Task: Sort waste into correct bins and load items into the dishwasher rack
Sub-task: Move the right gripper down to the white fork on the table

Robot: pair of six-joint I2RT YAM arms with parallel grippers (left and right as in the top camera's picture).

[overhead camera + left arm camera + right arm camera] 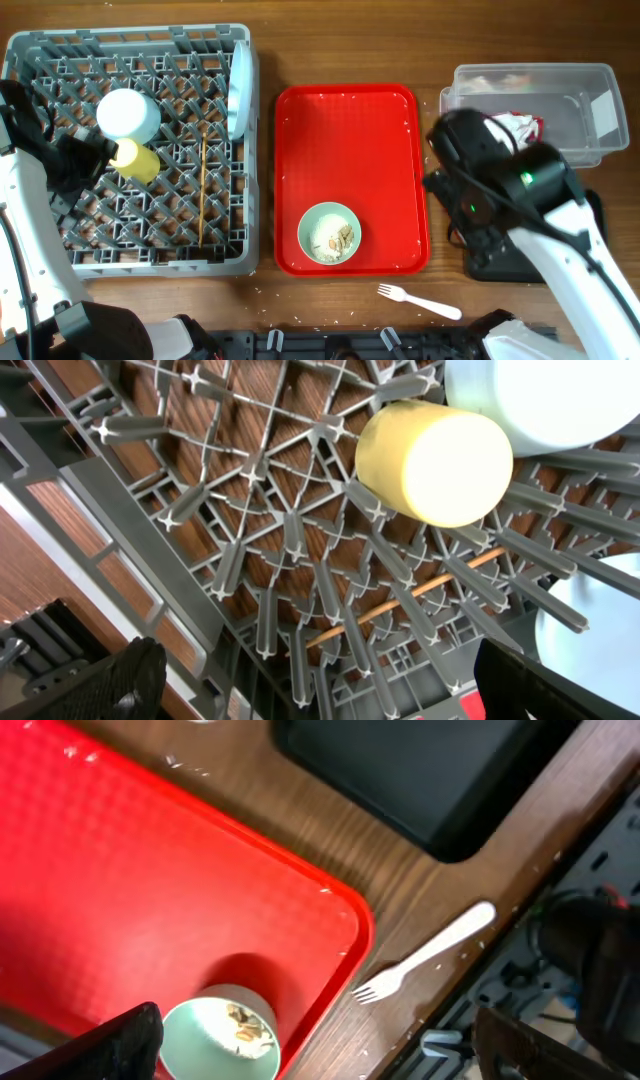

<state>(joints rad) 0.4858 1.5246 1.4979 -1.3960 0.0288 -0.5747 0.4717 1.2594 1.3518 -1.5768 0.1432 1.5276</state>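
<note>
The pale blue bowl (320,225) sits at the near end of the red tray (340,130), with beige crumbs (343,238) in its bottom. My right pincer (315,1025) hangs just right of the red tray, jaws spread wide and gripping nothing; my wrist view shows the bowl low between the fingers. Just off the tray's edge, the white fork (420,300) lies on the desk (330,40), tines close to the tray's corner. Past the fork is the black tray (430,770), mostly under my arm from overhead. Behind that is the clear tub (530,70) with a crumpled white-and-red bundle (518,125) inside; my arm hides part of it, so I can't quite make out what it is.

Over on the left, the grey rack (130,38) holds a second pale bowl (128,113) with the yellow cup (135,158) just beside it. The chopsticks (203,190) lie along the grid and the plate (240,90) stands on edge at the right wall. My left pincer (320,665) hovers over the rack near the cup, also wide open and empty.
</note>
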